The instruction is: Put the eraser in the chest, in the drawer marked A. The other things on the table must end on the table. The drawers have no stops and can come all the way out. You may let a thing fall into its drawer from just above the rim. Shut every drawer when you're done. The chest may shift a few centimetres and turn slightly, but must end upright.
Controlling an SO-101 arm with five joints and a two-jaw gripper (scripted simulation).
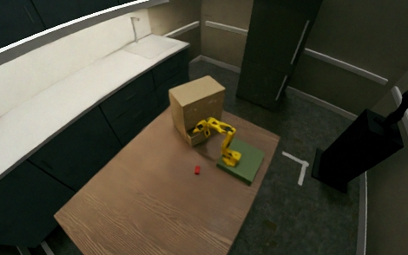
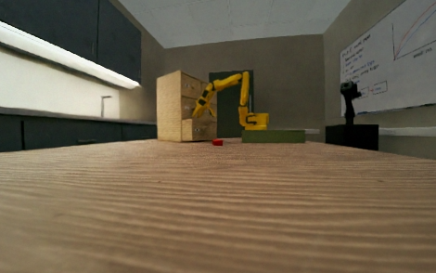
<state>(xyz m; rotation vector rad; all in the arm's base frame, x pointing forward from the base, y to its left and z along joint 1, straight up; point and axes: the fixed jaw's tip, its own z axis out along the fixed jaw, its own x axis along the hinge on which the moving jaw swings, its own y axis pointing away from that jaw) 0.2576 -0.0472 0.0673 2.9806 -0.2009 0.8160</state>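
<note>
The eraser [image 1: 197, 170] [image 2: 217, 142] is a small red block lying on the wooden table [image 1: 151, 208], in front of the chest and apart from the arm. The chest [image 1: 196, 97] [image 2: 171, 104] is a tan wooden box standing upright at the far end of the table. Its bottom drawer [image 1: 195, 139] [image 2: 201, 129] is pulled out a little. I cannot read the drawer marks. My yellow gripper [image 1: 198, 129] [image 2: 198, 111] is at the chest's front, just above the pulled-out drawer, with its jaw partly open and nothing in it.
The arm stands on a green base [image 1: 250, 166] [image 2: 273, 136] at the table's right edge. A dark counter with a white top [image 1: 55, 108] runs along the left. A black stand with a camera [image 1: 359, 147] [image 2: 351, 135] is off the table to the right.
</note>
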